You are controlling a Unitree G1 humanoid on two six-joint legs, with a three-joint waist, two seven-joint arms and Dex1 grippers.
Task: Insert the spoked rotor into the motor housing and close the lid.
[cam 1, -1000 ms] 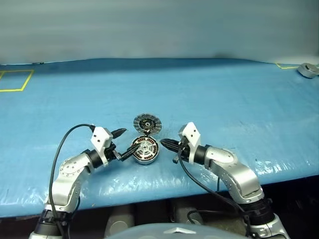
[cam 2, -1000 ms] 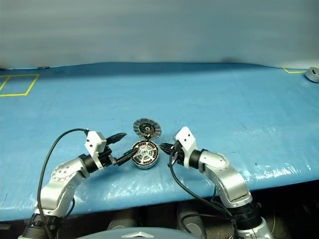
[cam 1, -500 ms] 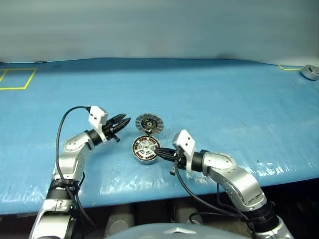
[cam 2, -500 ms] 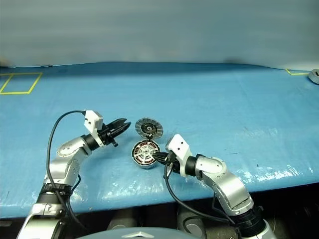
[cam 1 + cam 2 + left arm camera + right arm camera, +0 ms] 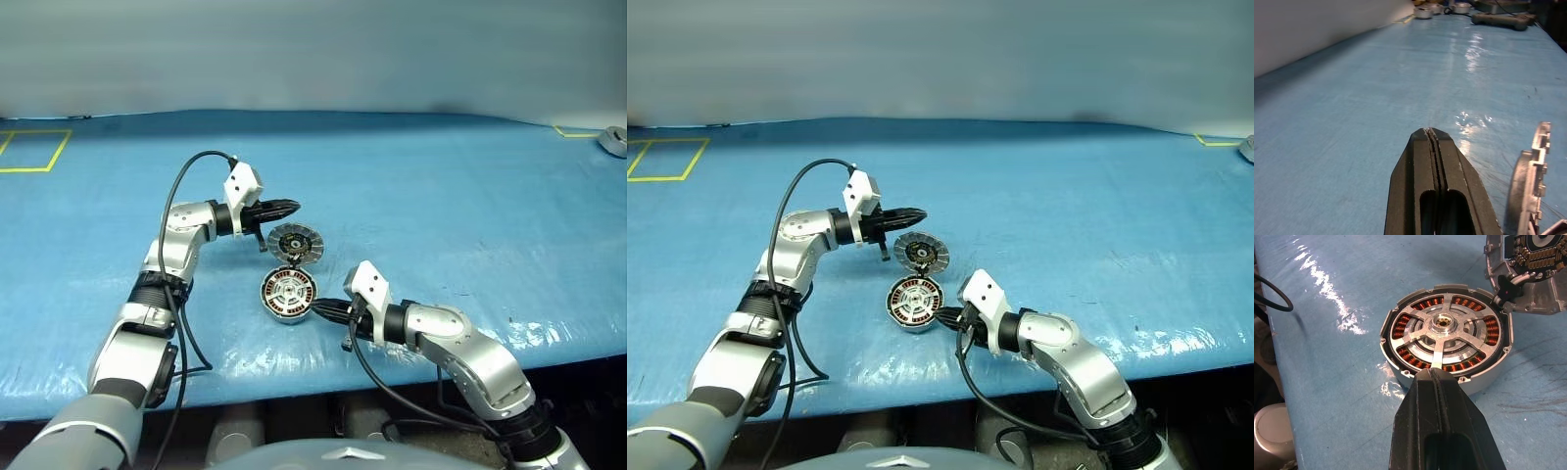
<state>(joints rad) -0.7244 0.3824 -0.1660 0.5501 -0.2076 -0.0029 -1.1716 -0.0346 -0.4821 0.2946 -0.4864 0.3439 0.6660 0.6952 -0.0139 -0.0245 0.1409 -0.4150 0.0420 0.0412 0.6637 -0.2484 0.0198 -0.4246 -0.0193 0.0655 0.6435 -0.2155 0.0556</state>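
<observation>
The motor housing (image 5: 288, 294) lies on the blue table with the spoked rotor (image 5: 1444, 335) seated inside it; copper windings show between the spokes. The lid (image 5: 295, 243) stands tilted open at the housing's far rim, ribbed face towards me, joined there by a small hinge. My right gripper (image 5: 321, 306) is shut and empty, its tip at the housing's near right rim (image 5: 1469, 382). My left gripper (image 5: 291, 206) is shut and empty, hovering just behind and above the lid's top edge (image 5: 1530, 186).
The blue sheet (image 5: 441, 196) covers the whole table, whose front edge is close to me. A yellow tape square (image 5: 29, 152) marks the far left, and a grey part (image 5: 615, 140) lies at the far right. Several metal parts (image 5: 1459, 7) sit at the table's far end.
My left gripper shut and swung up and away from the housing's left side to behind the lid. The right gripper drew slightly back towards me along the housing's rim.
</observation>
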